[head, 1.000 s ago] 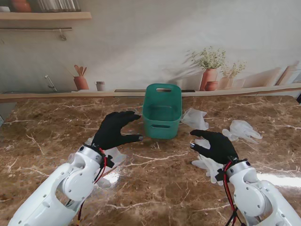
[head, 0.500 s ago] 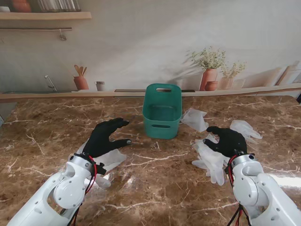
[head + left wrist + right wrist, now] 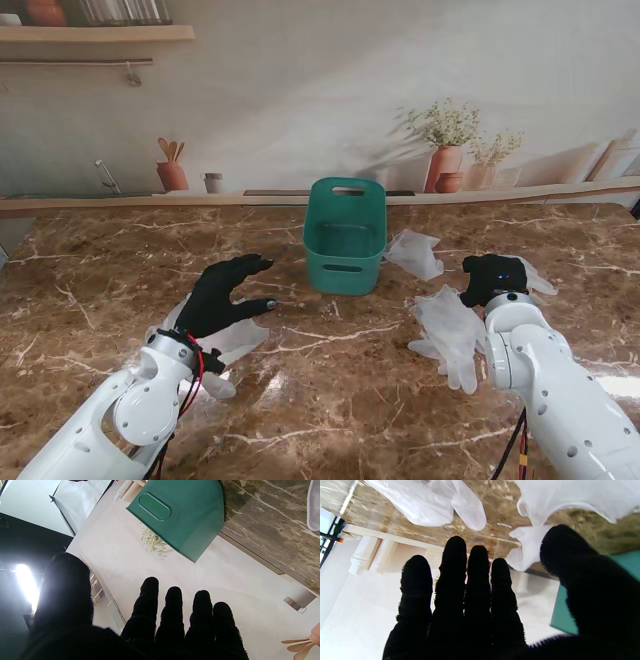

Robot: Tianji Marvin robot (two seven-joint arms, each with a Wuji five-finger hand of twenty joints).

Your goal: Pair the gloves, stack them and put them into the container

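A green container [image 3: 345, 238] stands at the table's middle, also seen in the left wrist view [image 3: 180, 515]. Several translucent white gloves lie around it. One glove [image 3: 415, 252] lies just right of the container. Another glove [image 3: 450, 330] is nearer to me, beside my right wrist. A third glove [image 3: 532, 275] lies at the far right, partly hidden by my right hand [image 3: 490, 278]. That hand hovers open over it, fingers [image 3: 475, 585] straight and holding nothing. My left hand [image 3: 222, 293] is open above a fourth glove [image 3: 232, 342], left of the container.
A low ledge with terracotta pots [image 3: 445, 165] runs along the table's far edge. Brown marble table [image 3: 330, 390] stretches between my arms. In the right wrist view, two gloves [image 3: 420, 502] lie just past the fingertips, and the container's corner [image 3: 561, 615] shows beside the thumb.
My right hand moved away from me and to the right, off the near glove and over the far-right glove. My left hand drew back toward me and lowered, then held still.
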